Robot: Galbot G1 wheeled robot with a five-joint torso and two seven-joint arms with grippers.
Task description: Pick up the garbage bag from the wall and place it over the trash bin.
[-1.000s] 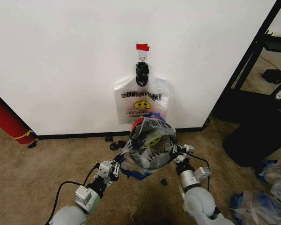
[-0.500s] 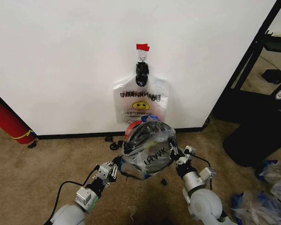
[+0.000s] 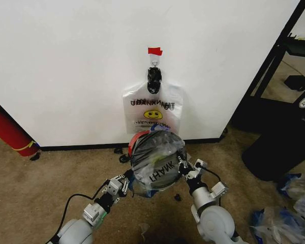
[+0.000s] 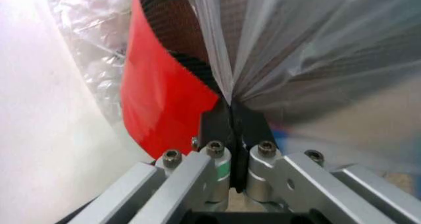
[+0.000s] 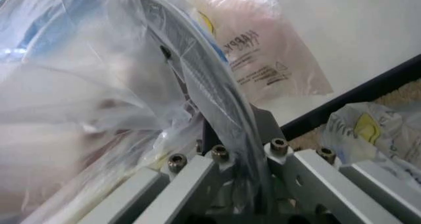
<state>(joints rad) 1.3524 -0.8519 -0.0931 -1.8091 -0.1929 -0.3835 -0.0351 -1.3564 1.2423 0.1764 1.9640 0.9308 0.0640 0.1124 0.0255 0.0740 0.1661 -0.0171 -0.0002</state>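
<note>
Both pincers grip the garbage bag stretched over the trash bin: left pincer and right pincer should pull down evenly, keeping film taut

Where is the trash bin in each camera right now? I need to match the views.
Head view: trash bin at centre, under the garbage bag.
Left wrist view: its red bottom beside the pinched film.
Right wrist view: cannot tell.
Shared landmark: the white wall.
</note>
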